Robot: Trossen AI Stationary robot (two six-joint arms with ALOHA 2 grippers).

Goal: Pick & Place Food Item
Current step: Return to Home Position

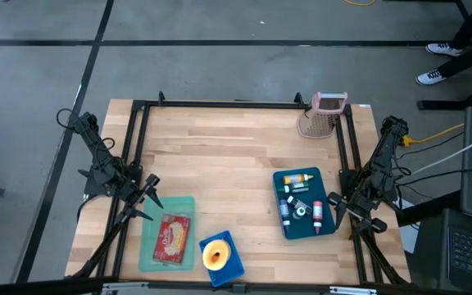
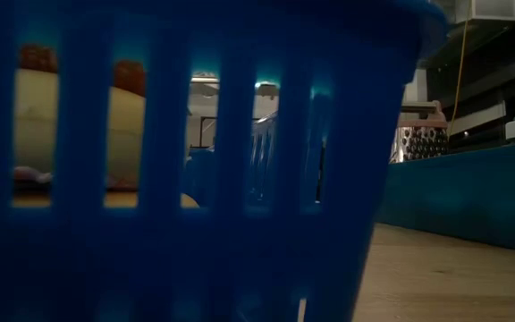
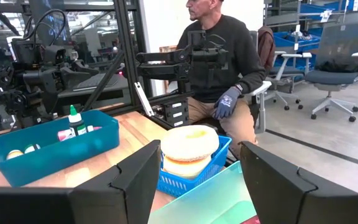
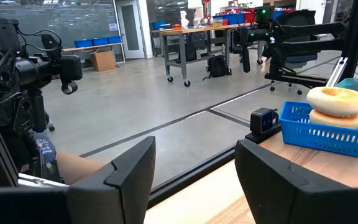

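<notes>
Two stacked pale ring-shaped buns [image 1: 214, 255] [image 3: 189, 148] [image 4: 336, 107] lie in a small blue basket [image 1: 222, 259] [image 3: 199, 169] at the table's near edge. Left of the basket, a red food packet [image 1: 173, 238] lies flat on a light green tray [image 1: 147, 246] [image 3: 219, 198]. My left gripper [image 1: 152, 197] [image 3: 197, 180] hovers open beyond the tray's far left corner, nothing between its fingers. My right gripper [image 1: 335, 205] [image 4: 194, 180] hovers open at the table's right side beside a teal bin [image 1: 306, 225], also holding nothing.
The teal bin [image 3: 55, 146] [image 2: 463, 197] holds several small bottles. A metal grater with a pink top [image 1: 322, 115] [image 2: 418, 139] stands at the far right. A black frame [image 1: 220, 104] runs around the table. A person [image 3: 219, 62] sits beyond the near edge.
</notes>
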